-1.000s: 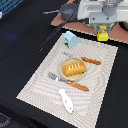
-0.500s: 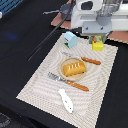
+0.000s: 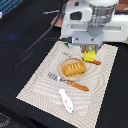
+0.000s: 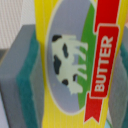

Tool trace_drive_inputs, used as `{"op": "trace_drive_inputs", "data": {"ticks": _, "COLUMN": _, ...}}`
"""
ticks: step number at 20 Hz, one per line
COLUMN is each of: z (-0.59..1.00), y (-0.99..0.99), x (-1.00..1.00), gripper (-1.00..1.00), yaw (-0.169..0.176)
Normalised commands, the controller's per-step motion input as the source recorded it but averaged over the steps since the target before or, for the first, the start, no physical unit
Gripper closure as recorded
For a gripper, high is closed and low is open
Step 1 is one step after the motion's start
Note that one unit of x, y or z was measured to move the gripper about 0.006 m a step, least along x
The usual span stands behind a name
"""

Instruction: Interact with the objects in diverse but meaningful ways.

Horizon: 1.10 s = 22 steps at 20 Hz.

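So the big change from a second ago: the arm has swung in from the exterior view's upper right and now sits right over the mat [image 3: 40, 85], close enough that it hides the pale blue carton that was showing near the mat's far edge. Can't tell where that carton is now, it's just covered. The yellow packet [image 3: 90, 54] is hanging under the gripper [image 3: 90, 51], above the mat's far side and just beyond the plate [image 3: 64, 73]. In the wrist view the packet [image 4: 75, 60] fills nearly the whole picture, cow and red BUTTER banner and all, with a teal pad [image 4: 27, 80] pressed on one side and a grey finger edge on the other, so the gripper is clamped on it. My read is the butter is picked up and being carried, and whatever comes next is a placement somewhere on the mat or plate. Whether the packet touches anything underneath is hard to say from here; looks lifted to me. The arm itself is pointing straight down, wrist roughly vertical, white body blocking the far corner of the mat. Everything else looks untouched: the orange block [image 3: 74, 69] lies on the plate, the fork [image 3: 67, 81] sits just beside the plate on the near side, another orange handle [image 3: 95, 62] pokes out past the packet, and the white piece [image 3: 65, 99] lies near the mat's near edge, well apart from the gripper.
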Motion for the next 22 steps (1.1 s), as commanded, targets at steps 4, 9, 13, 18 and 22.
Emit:
{"op": "trace_drive_inputs", "data": {"ticks": 4, "z": -0.05, "y": -0.85, "x": -0.43, "gripper": 1.0, "yaw": 0.0}}
{"op": "trace_drive_inputs", "data": {"ticks": 9, "z": -0.05, "y": -0.85, "x": -0.44, "gripper": 1.0, "yaw": 0.0}}
{"op": "trace_drive_inputs", "data": {"ticks": 13, "z": -0.07, "y": -0.84, "x": -0.46, "gripper": 1.0, "yaw": 0.0}}
{"op": "trace_drive_inputs", "data": {"ticks": 18, "z": -0.09, "y": -0.56, "x": -0.54, "gripper": 1.0, "yaw": 0.076}}
{"op": "trace_drive_inputs", "data": {"ticks": 22, "z": -0.15, "y": -0.36, "x": -0.55, "gripper": 1.0, "yaw": 0.143}}
